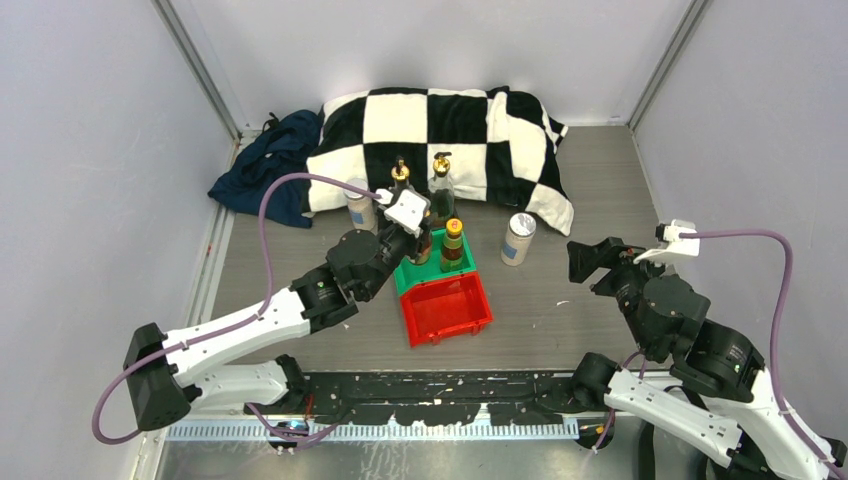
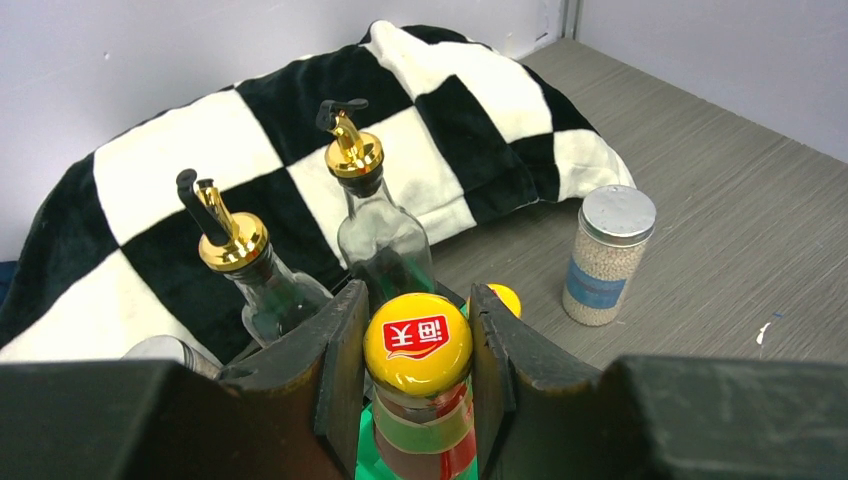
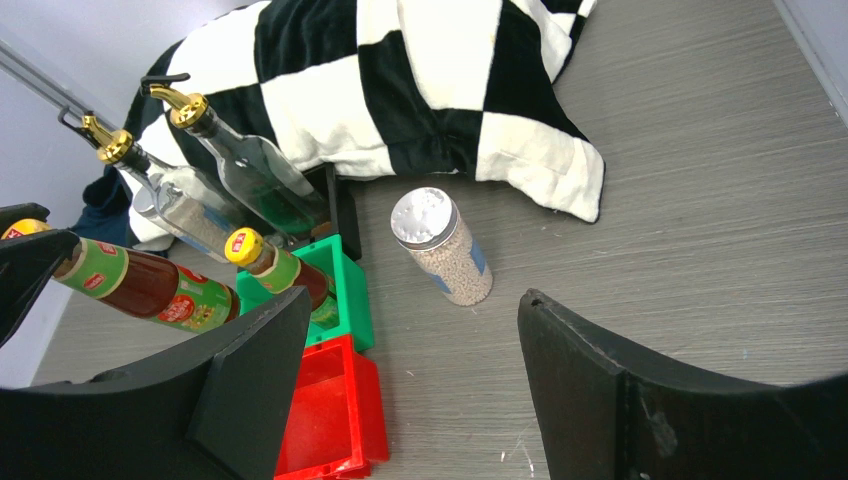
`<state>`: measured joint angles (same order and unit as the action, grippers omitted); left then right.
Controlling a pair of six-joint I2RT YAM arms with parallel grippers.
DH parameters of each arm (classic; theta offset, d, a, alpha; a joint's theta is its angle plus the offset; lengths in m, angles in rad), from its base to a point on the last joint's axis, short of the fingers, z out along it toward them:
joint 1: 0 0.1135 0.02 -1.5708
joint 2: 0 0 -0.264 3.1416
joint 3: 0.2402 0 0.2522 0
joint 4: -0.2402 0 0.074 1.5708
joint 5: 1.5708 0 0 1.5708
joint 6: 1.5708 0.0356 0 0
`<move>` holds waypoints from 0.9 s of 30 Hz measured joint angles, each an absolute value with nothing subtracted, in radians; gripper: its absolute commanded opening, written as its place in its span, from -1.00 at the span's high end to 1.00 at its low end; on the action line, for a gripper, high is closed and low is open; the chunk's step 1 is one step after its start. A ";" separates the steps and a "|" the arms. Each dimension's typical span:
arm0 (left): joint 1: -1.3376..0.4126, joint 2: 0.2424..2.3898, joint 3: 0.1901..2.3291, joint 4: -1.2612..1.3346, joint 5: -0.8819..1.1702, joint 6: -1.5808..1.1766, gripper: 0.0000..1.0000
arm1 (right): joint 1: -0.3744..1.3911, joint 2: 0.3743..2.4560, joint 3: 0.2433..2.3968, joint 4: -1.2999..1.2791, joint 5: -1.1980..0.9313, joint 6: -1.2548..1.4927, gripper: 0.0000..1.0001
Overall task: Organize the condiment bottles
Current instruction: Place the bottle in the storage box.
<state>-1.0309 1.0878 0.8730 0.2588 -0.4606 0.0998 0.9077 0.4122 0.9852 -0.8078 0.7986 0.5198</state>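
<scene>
From above, we see the left gripper (image 1: 418, 238) clamped on a yellow-capped sauce bottle (image 1: 424, 248) at the green bin (image 1: 432, 277). A second sauce bottle (image 1: 453, 246) stands in that bin at its 3 o'clock. The red bin (image 1: 447, 308) touches the green one at 6 o'clock. At 12 o'clock from the bins, before the checkered blanket (image 1: 450, 130), stand the left tall glass bottle (image 1: 400, 183) and the right tall glass bottle (image 1: 440, 185). One shaker jar (image 1: 518, 239) stands apart on the table (image 1: 600, 180) at 3 o'clock, and the other shaker jar (image 1: 360, 210) is at 10 o'clock. The right gripper (image 1: 592, 265) hangs further out at 3 o'clock, jaws apart and holding nothing. In the left wrist view, both fingers (image 2: 340, 370) press the held bottle's neck just under its cap (whether its base rests in the bin we cannot tell). In the right wrist view, the wide-spread fingers (image 3: 255, 370) frame the lone shaker jar, and the held bottle leans at 9 o'clock.
</scene>
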 measured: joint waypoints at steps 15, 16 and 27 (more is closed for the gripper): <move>-0.954 1.088 0.795 0.326 -0.421 0.033 0.99 | 0.908 0.434 0.980 -0.778 0.793 0.513 -0.64; -0.950 1.089 0.792 0.329 -0.417 0.028 1.00 | 0.908 0.437 0.979 -0.778 0.793 0.512 -0.64; -0.911 1.106 0.772 0.364 -0.384 -0.009 1.00 | 0.908 0.463 0.965 -0.766 0.791 0.506 -0.65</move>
<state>-0.9112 1.1057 0.7719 0.3645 -0.3836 -0.0090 0.9077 0.4629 0.9649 -0.7662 0.7910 0.5064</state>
